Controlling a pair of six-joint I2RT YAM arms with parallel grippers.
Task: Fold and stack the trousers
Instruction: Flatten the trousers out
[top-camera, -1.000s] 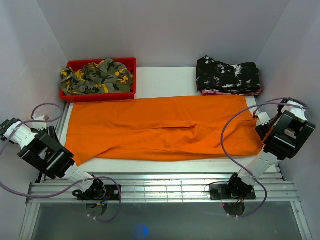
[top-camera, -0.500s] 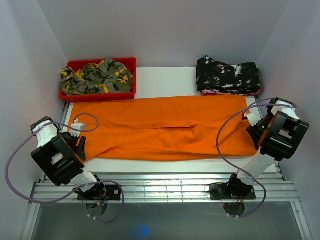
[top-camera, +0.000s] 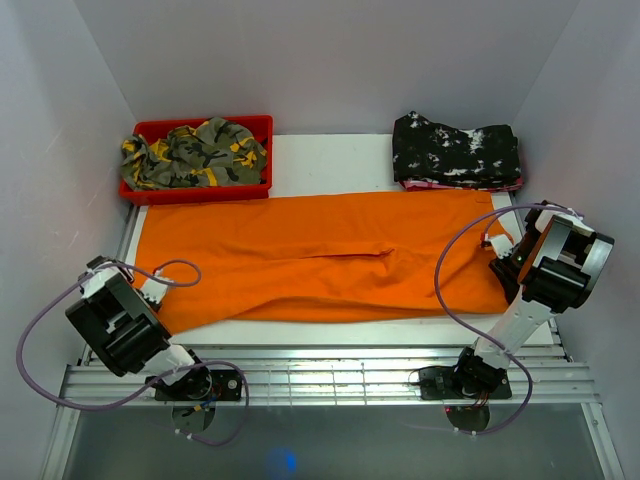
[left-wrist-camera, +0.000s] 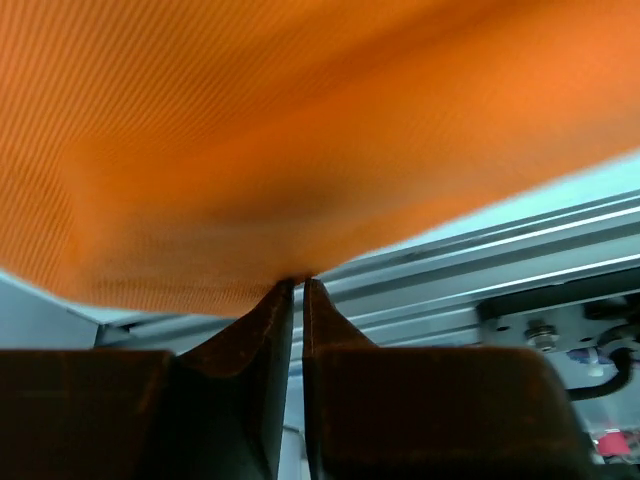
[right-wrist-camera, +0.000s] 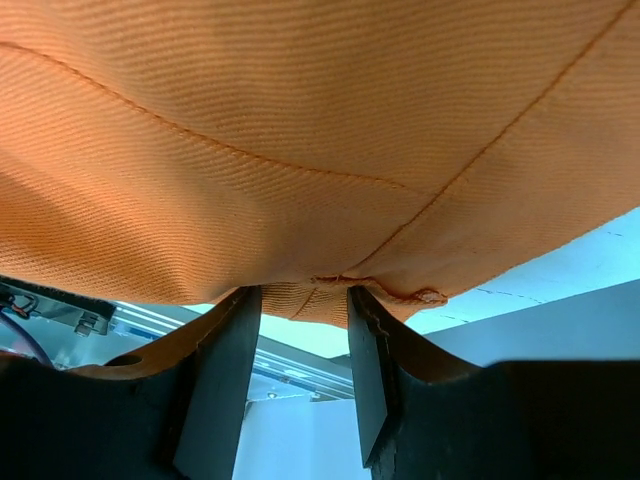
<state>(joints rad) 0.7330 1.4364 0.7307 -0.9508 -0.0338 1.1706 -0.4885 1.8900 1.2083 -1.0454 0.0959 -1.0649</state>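
One trousers, two garments, one bin

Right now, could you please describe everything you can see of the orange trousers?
The trousers are plain bright orange, twill-looking cloth, spread flat across the white table, legs side by side. The left claw pinches their near left corner; the right claw is part open around a stitched seam at the near right edge. Their far edge nears the red bin and black speckled garment.

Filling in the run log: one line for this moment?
trousers: spread out, unfolded | left gripper: shut on near-left corner | right gripper: part open around right-end seam
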